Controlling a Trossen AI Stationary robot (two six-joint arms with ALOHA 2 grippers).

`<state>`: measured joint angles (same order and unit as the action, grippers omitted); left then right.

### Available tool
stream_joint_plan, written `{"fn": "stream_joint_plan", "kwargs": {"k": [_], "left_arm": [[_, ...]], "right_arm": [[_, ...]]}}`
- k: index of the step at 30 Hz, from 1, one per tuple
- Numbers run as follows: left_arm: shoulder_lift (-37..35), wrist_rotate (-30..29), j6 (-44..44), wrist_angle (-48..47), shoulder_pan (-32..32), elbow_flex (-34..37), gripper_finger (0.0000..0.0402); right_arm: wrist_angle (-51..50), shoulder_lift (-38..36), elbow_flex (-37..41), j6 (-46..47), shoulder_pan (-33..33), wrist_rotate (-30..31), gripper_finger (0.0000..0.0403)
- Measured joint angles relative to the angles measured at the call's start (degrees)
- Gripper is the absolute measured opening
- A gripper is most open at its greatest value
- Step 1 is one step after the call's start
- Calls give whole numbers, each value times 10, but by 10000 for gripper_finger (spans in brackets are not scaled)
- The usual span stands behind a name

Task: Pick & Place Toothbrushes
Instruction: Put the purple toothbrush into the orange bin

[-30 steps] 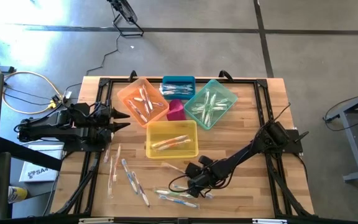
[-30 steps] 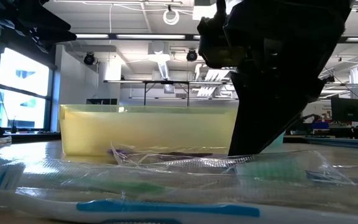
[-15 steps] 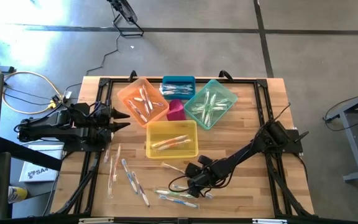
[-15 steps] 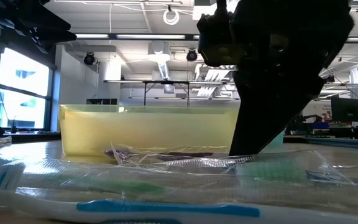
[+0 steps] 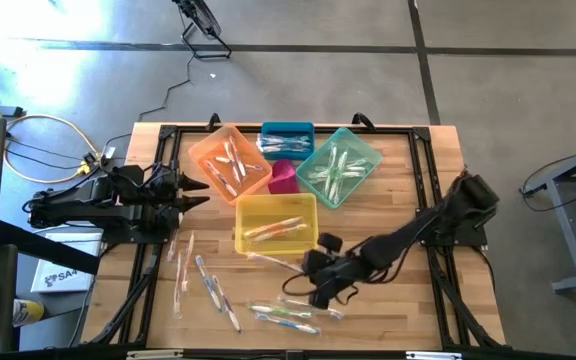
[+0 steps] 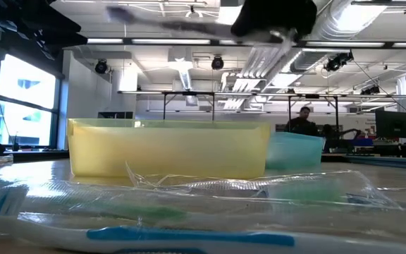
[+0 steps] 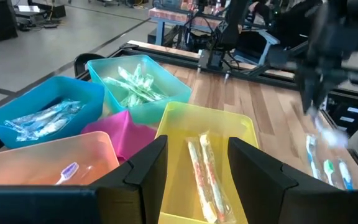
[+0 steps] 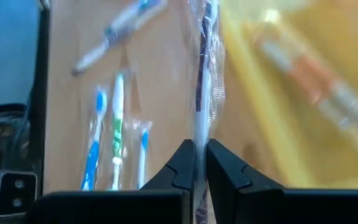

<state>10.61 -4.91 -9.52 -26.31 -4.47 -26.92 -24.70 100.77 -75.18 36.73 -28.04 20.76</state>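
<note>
My right gripper (image 5: 311, 270) hangs over the table's near middle, just near of the yellow bin (image 5: 276, 222), shut on a clear-wrapped toothbrush with a purple accent (image 8: 205, 68). That toothbrush (image 5: 273, 261) sticks out toward the table's left, and the low view shows it blurred high up (image 6: 168, 21). More wrapped toothbrushes lie flat on the wood at the near left (image 5: 208, 285) and near middle (image 5: 288, 315). My left gripper (image 7: 194, 168) waits open at the table's left side, above the orange bin's edge, with nothing between its fingers. My right gripper pinches the wrapped toothbrush by one end (image 8: 199, 134) between its two fingers. The fingers slant down from the table's right side and lie roughly in line with the toothbrush. It is lifted clear of the table and juts out past the fingertips, roughly level.
Orange (image 5: 230, 162), blue (image 5: 287, 140), teal (image 5: 338, 166) and yellow bins hold wrapped toothbrushes, clustered at the far middle around a small magenta bin (image 5: 284, 176). Bare wood lies at the table's right (image 5: 408, 180). People and desks show in the room behind.
My right gripper has risen from the table and rolled, taking the purple-accented toothbrush with it. The toothbrush, which lay on the wood beside the yellow bin, now hangs clear of the table.
</note>
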Motion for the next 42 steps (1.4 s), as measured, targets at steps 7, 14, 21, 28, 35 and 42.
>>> {"fn": "stream_joint_plan", "kwargs": {"k": [7,14,21,28,35,42], "left_arm": [[0,0,0,15,0,0,164],[0,0,1,31,0,0,164],[0,-1,2,41,0,0,164],[0,-24,-32,30,0,0,164],[5,-99,-68,34,0,0,164],[30,-153,-20,103,0,0,164]], "right_arm": [[-33,-93,-1,-96,51,55,15],[-37,-143,-1,-213,115,63,15],[-103,-198,-1,-280,199,22,15],[-144,-224,4,-368,289,-83,15],[-41,-218,64,-501,418,-232,15],[155,-217,167,-528,524,-380,15]]}}
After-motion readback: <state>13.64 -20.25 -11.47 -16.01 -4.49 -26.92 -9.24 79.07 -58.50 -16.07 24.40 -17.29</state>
